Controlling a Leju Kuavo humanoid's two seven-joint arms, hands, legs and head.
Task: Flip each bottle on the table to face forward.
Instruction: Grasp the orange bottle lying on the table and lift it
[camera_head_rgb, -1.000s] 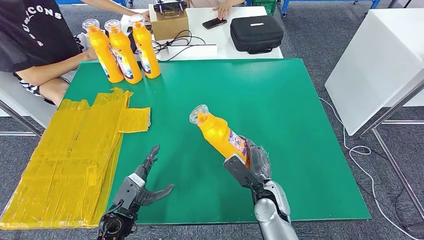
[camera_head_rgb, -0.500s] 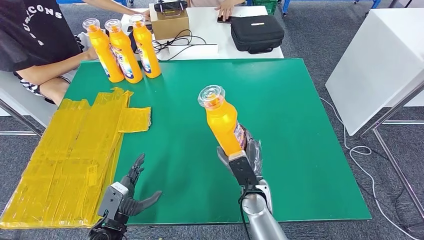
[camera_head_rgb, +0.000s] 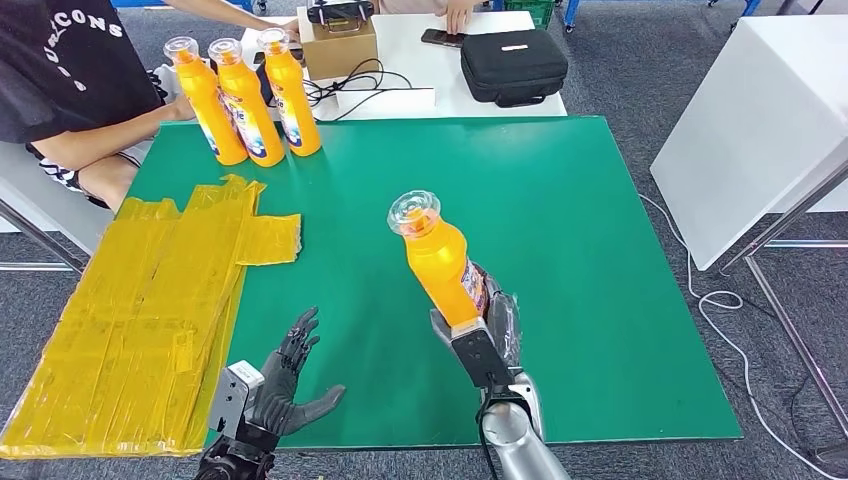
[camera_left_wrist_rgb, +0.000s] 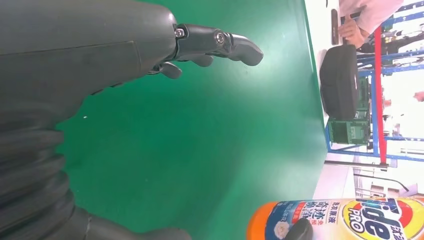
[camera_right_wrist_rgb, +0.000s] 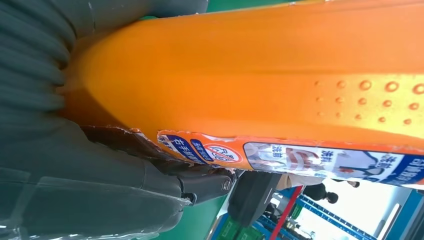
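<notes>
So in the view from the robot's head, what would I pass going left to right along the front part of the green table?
Yellow taped sheet → left hand, open with fingers spread → orange bottle gripped by the right hand → bare green table.

High head view, 2 close wrist views

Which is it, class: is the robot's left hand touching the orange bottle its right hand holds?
Apart. The head view shows the left hand, fingers spread, with bare green table between it and the orange bottle.
</notes>
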